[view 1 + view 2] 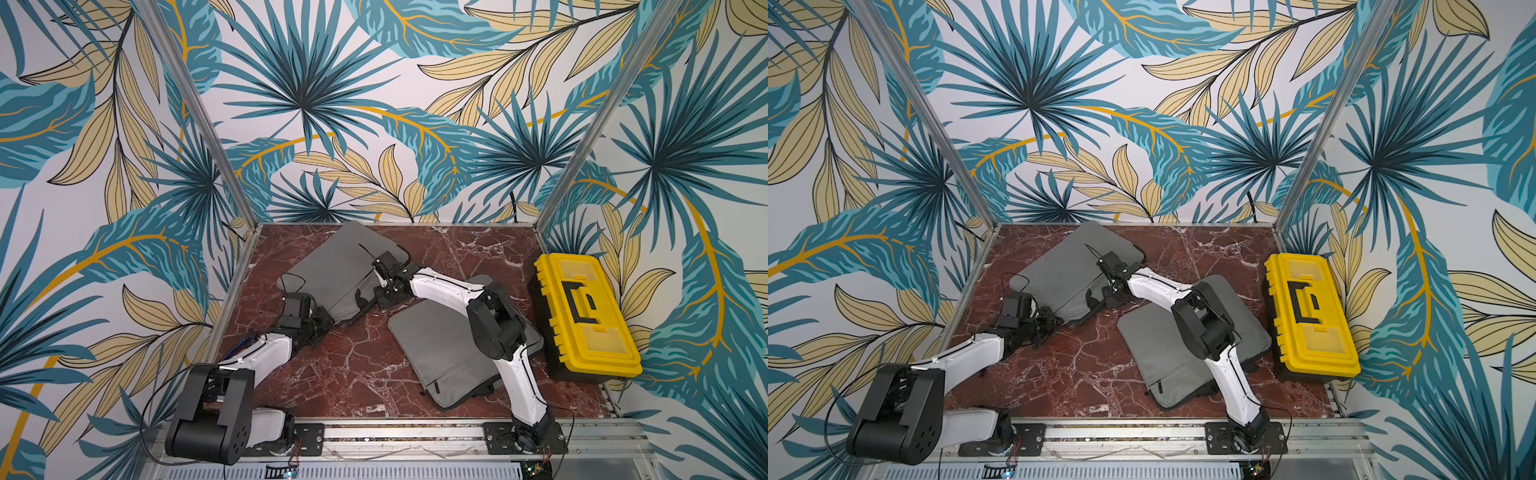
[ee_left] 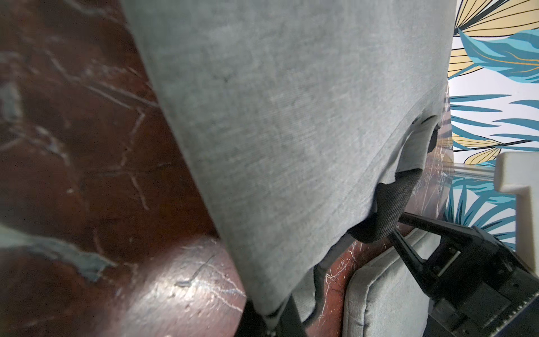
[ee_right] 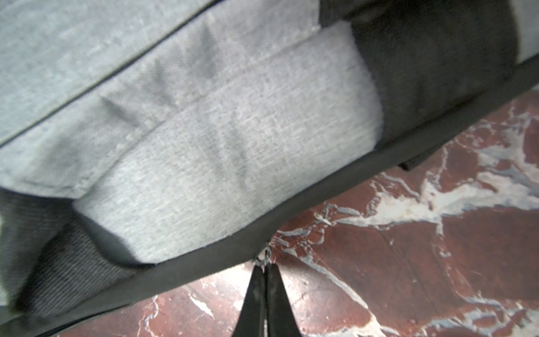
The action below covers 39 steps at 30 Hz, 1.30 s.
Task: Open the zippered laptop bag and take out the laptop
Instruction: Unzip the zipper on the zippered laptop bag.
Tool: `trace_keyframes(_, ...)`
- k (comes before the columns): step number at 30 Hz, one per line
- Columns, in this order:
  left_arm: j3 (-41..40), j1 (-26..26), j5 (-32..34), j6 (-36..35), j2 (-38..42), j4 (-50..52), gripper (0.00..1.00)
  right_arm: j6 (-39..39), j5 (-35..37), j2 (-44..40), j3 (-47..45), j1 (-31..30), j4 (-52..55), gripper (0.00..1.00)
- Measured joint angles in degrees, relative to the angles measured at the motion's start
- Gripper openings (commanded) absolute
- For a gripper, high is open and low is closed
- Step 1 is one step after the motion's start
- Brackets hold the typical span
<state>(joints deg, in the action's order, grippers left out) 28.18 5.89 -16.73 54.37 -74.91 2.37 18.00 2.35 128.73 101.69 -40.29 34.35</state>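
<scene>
Grey woven fabric crowds both wrist views, blurred and cut off at the edges, so the laptop bag (image 1: 340, 266) does not show whole up close. Its inside is hidden, and I cannot tell whether the zip has parted anywhere. In both top views the bag lies askew at the back of the red marble bench (image 1: 332, 374), left of centre, with a black handle (image 1: 361, 297) at its near edge. The left jaws, mostly cut off by the frame, are closed on a corner of the bag's fabric. The right jaws are pressed together on a small metal zipper pull (image 3: 266, 256) at the bag's black edge. The right arm (image 1: 498, 328) hides part of a second grey laptop bag (image 1: 440, 353), just beside a yellow toolbox (image 1: 586, 311).
</scene>
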Motion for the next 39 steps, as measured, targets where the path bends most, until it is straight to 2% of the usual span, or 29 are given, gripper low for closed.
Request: trace_keyframes(39, -0.2, -9.2, 0.2, -1.6, 0.0, 0.5, 0.00, 0.5, 3.8, -0.2, -1.9, 3.3, 0.4, 0.00)
